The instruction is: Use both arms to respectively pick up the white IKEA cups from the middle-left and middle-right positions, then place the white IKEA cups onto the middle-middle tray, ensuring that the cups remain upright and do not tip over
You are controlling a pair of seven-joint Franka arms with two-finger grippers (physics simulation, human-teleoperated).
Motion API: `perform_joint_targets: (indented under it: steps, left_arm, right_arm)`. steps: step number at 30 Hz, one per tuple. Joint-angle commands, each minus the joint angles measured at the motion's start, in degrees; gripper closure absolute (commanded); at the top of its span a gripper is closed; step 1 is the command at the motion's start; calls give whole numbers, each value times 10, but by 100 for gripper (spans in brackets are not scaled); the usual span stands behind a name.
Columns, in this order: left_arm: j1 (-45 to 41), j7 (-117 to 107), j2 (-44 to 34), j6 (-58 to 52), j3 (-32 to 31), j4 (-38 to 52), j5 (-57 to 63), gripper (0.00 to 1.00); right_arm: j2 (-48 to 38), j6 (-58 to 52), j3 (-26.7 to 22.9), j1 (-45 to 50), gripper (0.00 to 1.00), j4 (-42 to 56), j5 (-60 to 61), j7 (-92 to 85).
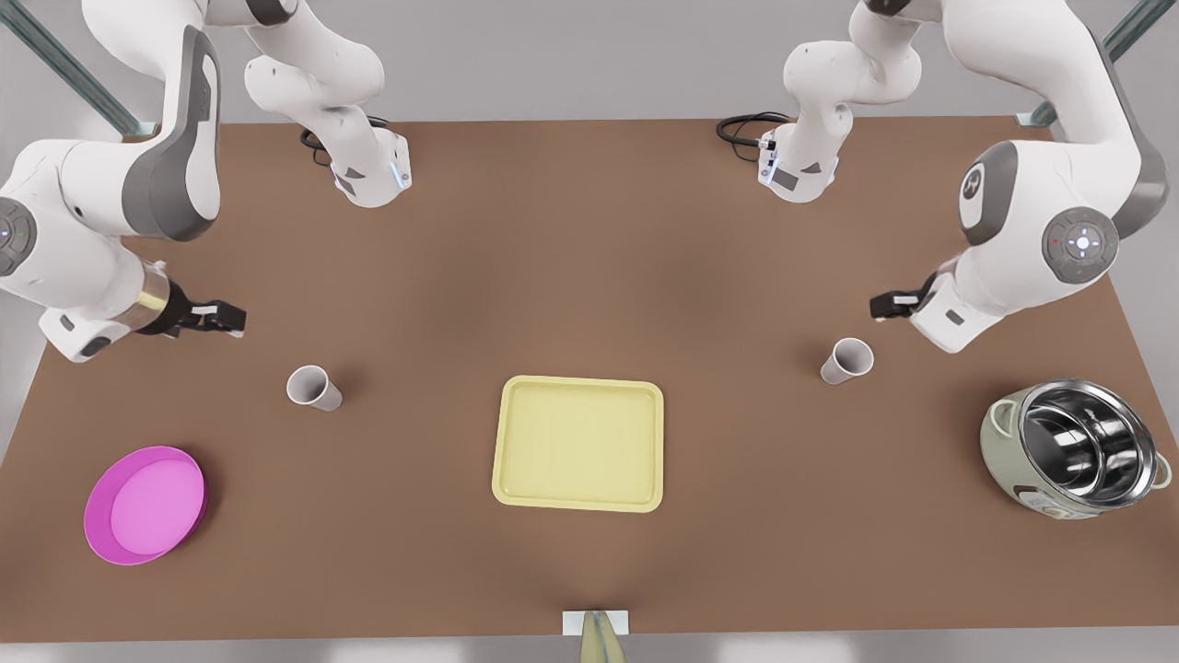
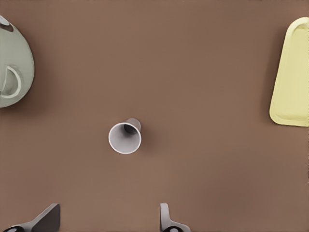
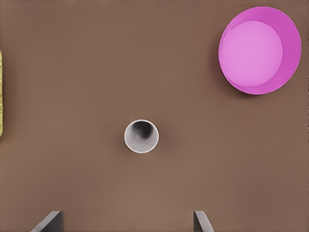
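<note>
Closest to the lens in each wrist view are my own fingers, so I start with them; my left fingers (image 2: 106, 222) are spread wide with nothing between them, and bare brown table (image 2: 203, 169) shows in the gap; my right fingers (image 3: 126, 222) are parted just as wide, also holding nothing.

Seen from the front, my left fingers (image 1: 889, 304) hang at the right of the frame, above the table (image 1: 589, 258) and just up-frame of the right-hand white cup (image 1: 847, 359), apart from it; that cup (image 2: 125, 137) stands mouth up on the table, greyish inside, between the pale green pot (image 2: 14, 72) and the yellow tray (image 2: 289, 72), well apart from both.

My right fingers (image 1: 221, 318) hang at the left of the front frame, near the left-hand white cup (image 1: 313, 387) but not touching it; that cup (image 3: 141, 136) also stands mouth up; the round pink dish (image 3: 292, 53) lies off to one side of it, well apart, and a sliver of the tray (image 3: 1, 96) shows on the other.

In the front view the tray (image 1: 578, 382) lies flat in the lower middle of the frame, between the two cups, with nothing on it; the pink dish (image 1: 92, 516) sits at the lower left; the pot (image 1: 1004, 442), with a shiny steel inner bowl, sits at the lower right; neither cup touches the tray.
</note>
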Motion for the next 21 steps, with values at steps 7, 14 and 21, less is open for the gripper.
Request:
perform_joint_targets:
  steps: [7, 14, 21]
  left_arm:
    - [-2, -10, 5, 35, 0, 0, -14, 0]
    - [6, -9, 44, 257, 19, -137, -14, 0]
    - [24, 15, 44, 389, 60, -275, -14, 0]
  right_arm:
    - [91, 94, -4, -13, 0, -5, -2, -65]
    - [66, 315, -4, -15, 0, -210, 1, -64]
    - [92, 442, -4, -41, 0, -290, 14, -64]
